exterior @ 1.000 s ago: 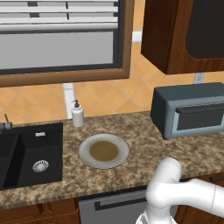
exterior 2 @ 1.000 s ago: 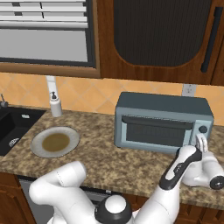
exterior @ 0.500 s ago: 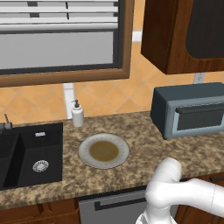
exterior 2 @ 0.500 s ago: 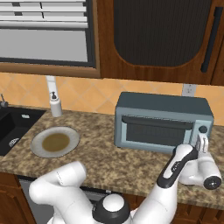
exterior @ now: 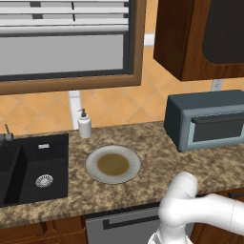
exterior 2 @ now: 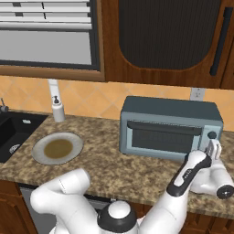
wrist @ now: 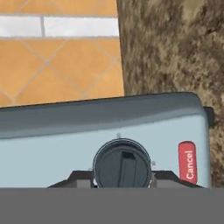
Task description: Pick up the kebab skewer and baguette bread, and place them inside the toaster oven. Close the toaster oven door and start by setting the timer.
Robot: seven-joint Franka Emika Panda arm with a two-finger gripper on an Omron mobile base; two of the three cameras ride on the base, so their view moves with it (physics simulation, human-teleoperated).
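The toaster oven stands on the counter at the right with the toaster oven door closed; it also shows in the left base view as a dark box. My gripper is at the oven's right front corner. In the hand view my gripper is shut on the round dark timer knob, one finger on each side. A red Cancel button sits beside the knob. The kebab skewer and the baguette bread are out of view.
A round plate lies bare on the granite counter, left of the oven, also seen as a plate in the right base view. A soap dispenser and a black sink are further left. Dark wooden cabinets hang above the oven.
The hand has turned slightly at the knob and its body has sunk a little. Oven, door and plate have not moved.
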